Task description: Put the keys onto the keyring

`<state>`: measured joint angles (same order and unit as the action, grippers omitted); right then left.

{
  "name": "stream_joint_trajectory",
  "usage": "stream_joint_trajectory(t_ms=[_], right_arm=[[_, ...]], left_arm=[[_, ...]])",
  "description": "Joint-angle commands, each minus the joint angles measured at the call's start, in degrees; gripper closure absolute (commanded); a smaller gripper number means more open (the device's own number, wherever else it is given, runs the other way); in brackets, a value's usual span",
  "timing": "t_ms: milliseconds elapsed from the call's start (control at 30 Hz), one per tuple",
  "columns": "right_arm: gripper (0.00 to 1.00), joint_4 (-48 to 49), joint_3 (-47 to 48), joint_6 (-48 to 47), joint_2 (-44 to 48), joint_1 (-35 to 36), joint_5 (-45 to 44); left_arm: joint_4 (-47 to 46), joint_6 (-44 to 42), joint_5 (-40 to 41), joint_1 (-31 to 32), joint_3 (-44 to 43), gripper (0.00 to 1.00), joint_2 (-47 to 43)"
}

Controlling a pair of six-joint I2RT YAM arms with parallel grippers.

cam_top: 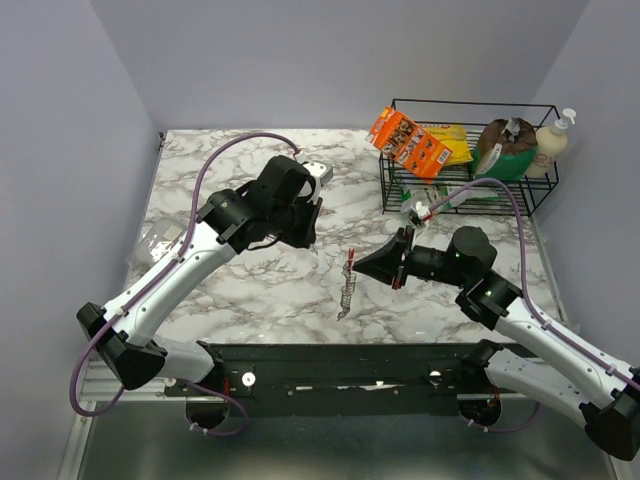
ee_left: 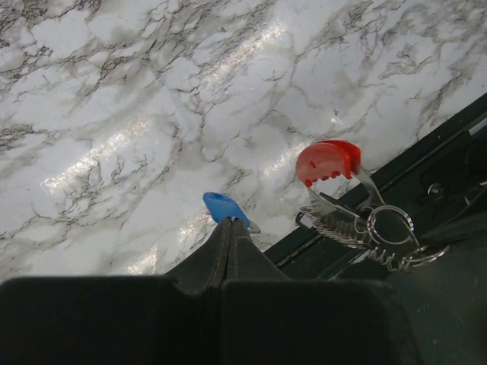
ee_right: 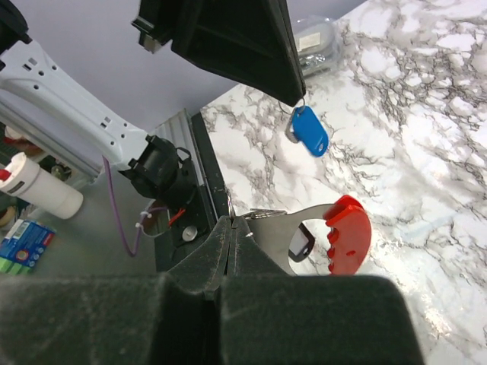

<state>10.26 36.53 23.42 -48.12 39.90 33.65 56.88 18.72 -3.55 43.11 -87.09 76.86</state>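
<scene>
1. Both pairs of fingers are closed, each on a small item.
2. I see the left gripper (ee_left: 230, 224) pinched tight on the blue-headed key (ee_left: 223, 207). The blue head sticks out just past the fingertips, over the marble table (cam_top: 250, 290).
3. The right gripper (ee_right: 230, 226) is pinched on the flat metal clip of the keyring (ee_right: 293, 237). The grip sits just beside the red plastic end (ee_right: 348, 236), which juts out to the right of the tips.
4. From the left wrist, the keyring's spring coil and wire loops trail below the red plastic end, toward the dark rail at the table's near edge.
5. From the right wrist, the key dangles from the left fingertips, up and across from the red plastic end. Bare marble shows between them, so they are near but not touching.
6. From above, the two grippers face each other mid-table, with the grey chain of the keyring running down from the right fingertips. I cannot tell whether its lower end rests on the marble.
7. A wire basket (cam_top: 470, 102) of groceries stands at the far right, well apart from both grippers.
</scene>
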Motion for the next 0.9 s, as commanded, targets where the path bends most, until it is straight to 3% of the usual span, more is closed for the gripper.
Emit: stream_joint_trajectory(t_ms=[0, 333, 867], right_arm=[[1.00, -1.29, 2.84, -2.24, -0.13, -0.26, -1.30], [1.00, -3.67, 3.89, -5.31, -0.57, -0.26, -2.71], [1.00, -4.99, 3.37, -7.16, -0.13, -0.26, -3.50]], left_arm=[[2.09, -0.35, -5.66, 1.18, -2.91, 1.00, 0.75], [4.38, -0.35, -12.00, 3.64, -5.81, 1.00, 2.77], [-0.72, 3.78, -20.88, 4.44, -6.51, 1.00, 4.44]])
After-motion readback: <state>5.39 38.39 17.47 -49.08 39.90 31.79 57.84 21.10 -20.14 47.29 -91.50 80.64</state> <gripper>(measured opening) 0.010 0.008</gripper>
